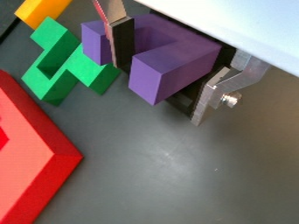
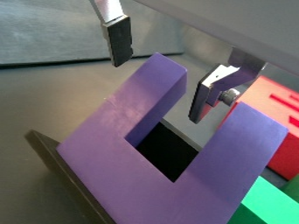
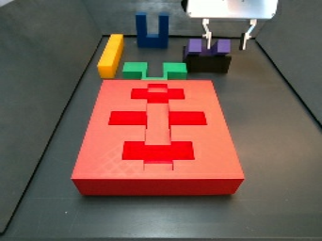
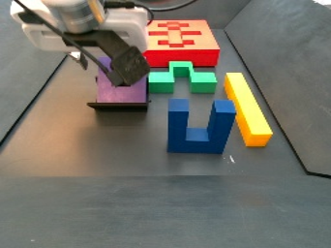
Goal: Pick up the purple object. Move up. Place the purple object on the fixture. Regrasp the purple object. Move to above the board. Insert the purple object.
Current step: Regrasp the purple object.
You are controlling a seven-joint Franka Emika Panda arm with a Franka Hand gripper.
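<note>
The purple object [image 3: 209, 47] stands on the black fixture [image 3: 208, 65] with its two prongs pointing up, behind the red board [image 3: 157, 122]. My gripper [image 3: 224, 41] is open and straddles one prong. In both wrist views the prong [image 2: 146, 96] [image 1: 170, 72] sits between the pads with a gap on each side. One finger [image 2: 118, 39] is in the slot between the prongs and the other finger [image 2: 218, 89] is outside the block. In a side view the gripper [image 4: 126, 64] hangs over the purple object [image 4: 119, 93] and fixture [image 4: 116, 108].
A green notched block [image 3: 153, 69] lies beside the fixture against the board's far edge. A yellow bar [image 3: 111, 55] and an upright blue U block [image 3: 152, 30] lie further out. The green block [image 1: 65, 68] and the board corner [image 1: 24, 149] are close to the gripper.
</note>
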